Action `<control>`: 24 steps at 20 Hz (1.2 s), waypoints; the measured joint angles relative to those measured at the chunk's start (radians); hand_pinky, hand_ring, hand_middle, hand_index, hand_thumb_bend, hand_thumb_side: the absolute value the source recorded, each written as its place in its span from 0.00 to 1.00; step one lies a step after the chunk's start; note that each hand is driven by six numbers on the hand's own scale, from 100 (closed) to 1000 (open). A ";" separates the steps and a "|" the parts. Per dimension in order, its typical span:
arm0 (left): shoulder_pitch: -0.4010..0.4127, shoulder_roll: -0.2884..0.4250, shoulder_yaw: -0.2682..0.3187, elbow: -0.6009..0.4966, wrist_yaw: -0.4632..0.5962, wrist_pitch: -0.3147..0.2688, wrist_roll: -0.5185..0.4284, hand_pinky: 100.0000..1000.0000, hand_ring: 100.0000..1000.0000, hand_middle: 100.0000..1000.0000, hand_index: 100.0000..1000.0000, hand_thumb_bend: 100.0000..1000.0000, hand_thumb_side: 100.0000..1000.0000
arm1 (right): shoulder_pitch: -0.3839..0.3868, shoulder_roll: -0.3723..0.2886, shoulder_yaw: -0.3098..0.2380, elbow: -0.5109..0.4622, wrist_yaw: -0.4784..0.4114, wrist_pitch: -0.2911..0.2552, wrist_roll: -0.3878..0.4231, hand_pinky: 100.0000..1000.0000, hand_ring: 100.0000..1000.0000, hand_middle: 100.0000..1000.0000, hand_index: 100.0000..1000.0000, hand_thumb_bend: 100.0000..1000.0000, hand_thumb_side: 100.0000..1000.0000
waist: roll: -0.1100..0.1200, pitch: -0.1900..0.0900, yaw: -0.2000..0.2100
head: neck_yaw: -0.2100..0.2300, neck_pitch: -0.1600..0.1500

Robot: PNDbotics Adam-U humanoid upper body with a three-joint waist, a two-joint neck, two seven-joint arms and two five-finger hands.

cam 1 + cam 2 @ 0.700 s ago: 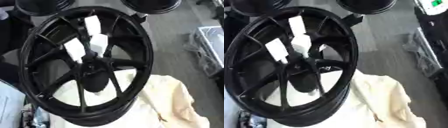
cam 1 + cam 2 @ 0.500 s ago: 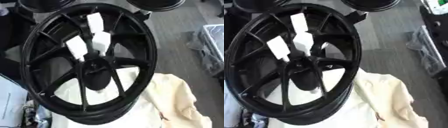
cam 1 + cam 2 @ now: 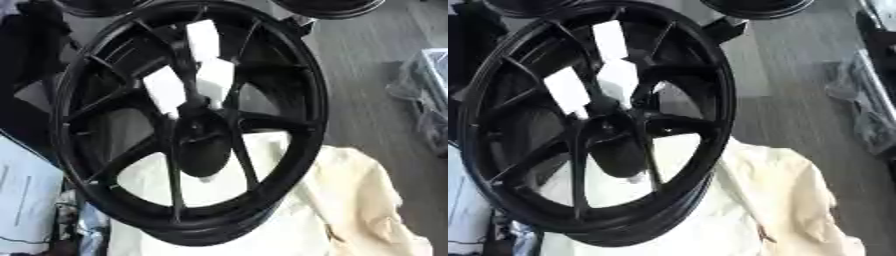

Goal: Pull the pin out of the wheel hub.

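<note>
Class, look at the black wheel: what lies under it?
A cream cloth lies under the wheel, showing between its lower spokes and spreading right. How far it runs beneath the rim and hub is covered.

The 2 head eyes look down from close up, both seeing the black wheel (image 3: 188,120) and cream cloth (image 3: 350,200).

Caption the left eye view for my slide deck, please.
Black spoked wheel with three white tags on its spokes, standing over a cream cloth; neither hand in view.
</note>
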 measured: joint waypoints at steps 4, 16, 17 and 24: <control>0.072 0.000 0.001 -0.066 -0.011 0.004 0.003 0.76 0.77 0.80 0.84 0.33 0.77 | -0.053 0.030 0.017 0.024 0.057 -0.005 0.055 0.84 0.78 0.75 0.89 0.16 0.43 | 0.000 0.000 -0.002 | -0.008 0.000; 0.220 -0.072 0.034 -0.278 -0.058 0.036 0.059 0.77 0.77 0.80 0.84 0.34 0.77 | -0.203 0.225 0.066 0.165 0.404 -0.144 0.360 0.86 0.83 0.80 0.90 0.23 0.37 | -0.005 -0.003 -0.004 | -0.054 0.003; 0.220 -0.073 0.035 -0.282 -0.058 0.036 0.063 0.77 0.78 0.80 0.84 0.34 0.76 | -0.210 0.242 0.069 0.175 0.434 -0.162 0.386 0.86 0.83 0.80 0.90 0.23 0.36 | -0.008 -0.004 -0.005 | -0.057 0.003; 0.226 -0.080 0.049 -0.296 -0.058 0.028 0.092 0.77 0.77 0.80 0.83 0.34 0.76 | -0.229 0.314 0.094 0.196 0.524 -0.249 0.512 0.85 0.82 0.79 0.89 0.25 0.36 | -0.014 -0.009 -0.005 | -0.071 0.003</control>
